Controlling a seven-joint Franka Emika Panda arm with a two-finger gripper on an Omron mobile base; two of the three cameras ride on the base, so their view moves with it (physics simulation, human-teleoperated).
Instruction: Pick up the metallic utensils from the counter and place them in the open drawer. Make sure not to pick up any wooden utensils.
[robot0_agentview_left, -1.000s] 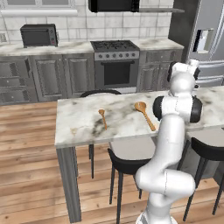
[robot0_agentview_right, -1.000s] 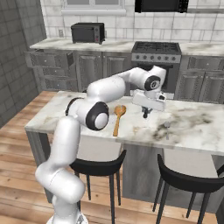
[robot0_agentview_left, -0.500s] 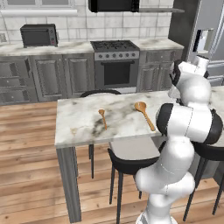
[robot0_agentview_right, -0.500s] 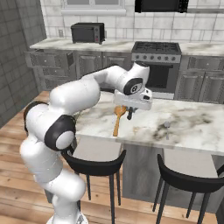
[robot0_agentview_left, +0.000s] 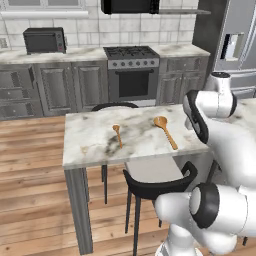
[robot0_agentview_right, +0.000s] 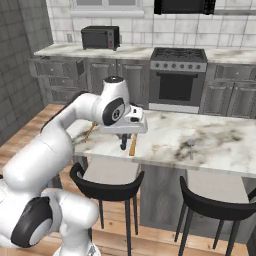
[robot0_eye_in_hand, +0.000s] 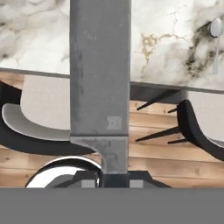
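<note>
2 wooden spoons (robot0_agentview_left: 165, 131) lie on the white marble counter (robot0_agentview_left: 95, 140); no readable writing shows anywhere. Bent low over the counter's near edge, the gripper (robot0_agentview_right: 124, 144) pinches a grey knife (robot0_eye_in_hand: 100, 78) by its handle, broad blade projecting forward. A metal spoon (robot0_agentview_right: 190, 147) rests on the marble.
</note>
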